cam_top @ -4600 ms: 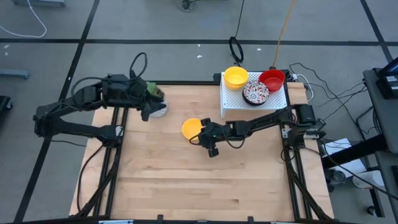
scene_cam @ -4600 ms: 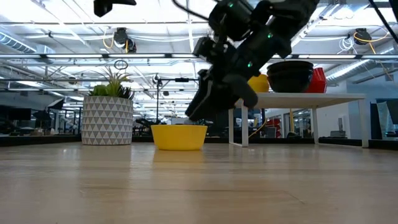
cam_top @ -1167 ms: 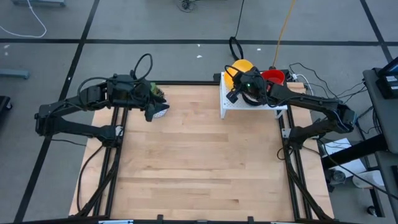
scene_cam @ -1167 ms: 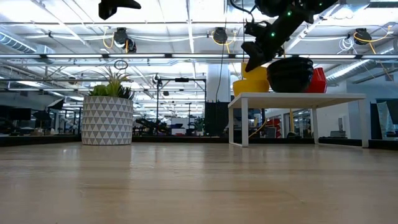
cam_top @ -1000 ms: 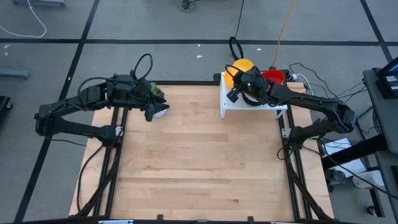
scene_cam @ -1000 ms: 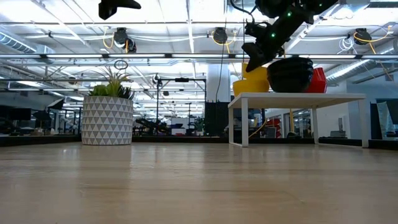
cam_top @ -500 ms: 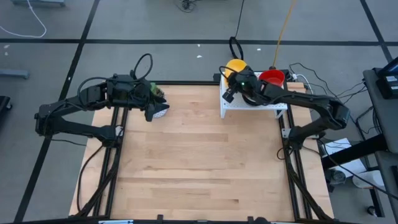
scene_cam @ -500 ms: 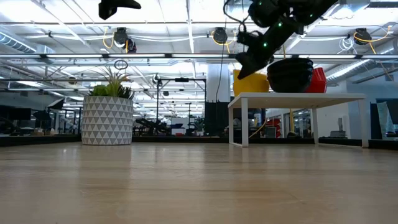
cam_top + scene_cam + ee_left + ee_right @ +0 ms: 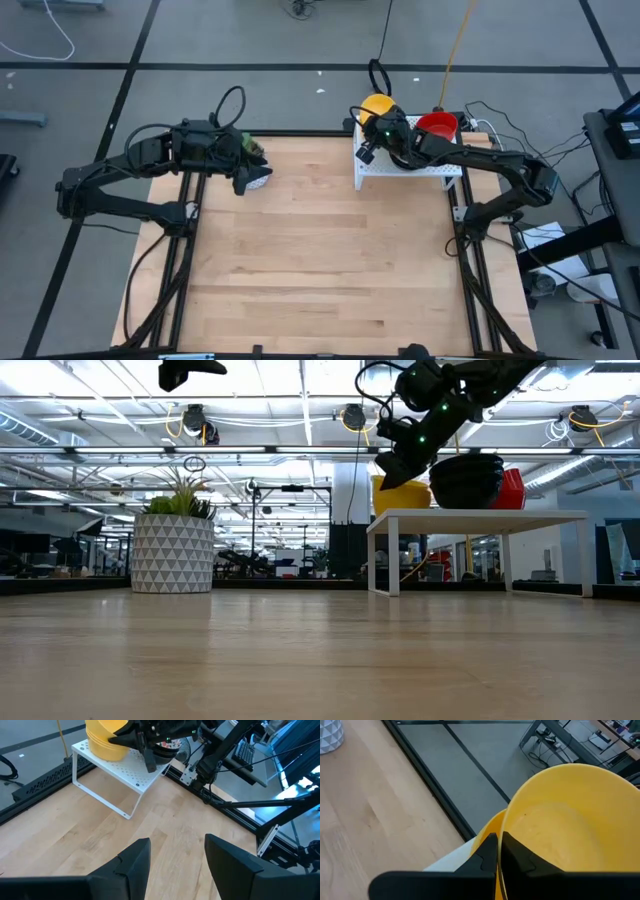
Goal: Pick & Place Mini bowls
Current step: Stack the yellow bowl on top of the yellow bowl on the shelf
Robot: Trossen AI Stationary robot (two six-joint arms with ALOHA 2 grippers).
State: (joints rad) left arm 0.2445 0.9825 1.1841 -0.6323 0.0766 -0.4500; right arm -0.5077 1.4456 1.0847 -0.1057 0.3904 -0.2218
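Right gripper (image 9: 496, 851) sits over the white rack (image 9: 372, 165) at the table's far edge, jaws clamped on the rim of a yellow bowl (image 9: 570, 830), nested atop another yellow bowl. Left gripper (image 9: 173, 860) waits near the plant pot (image 9: 256, 178), jaws apart.

- I see the desk (image 9: 320, 260), a light wooden top framed by dark rails, bare over most of its surface.
- At the far left corner of the desk stands a white pot (image 9: 172, 553) with a grey triangle pattern and a green plant.
- At the far right corner stands a small white perforated shelf (image 9: 375, 165) on thin white legs.
- On that shelf I count yellow mini bowls (image 9: 400, 493) at its far left corner, one nested in another, a red mini bowl (image 9: 437, 126) at its far right corner, and a patterned mini bowl (image 9: 467, 480) between them, partly hidden.
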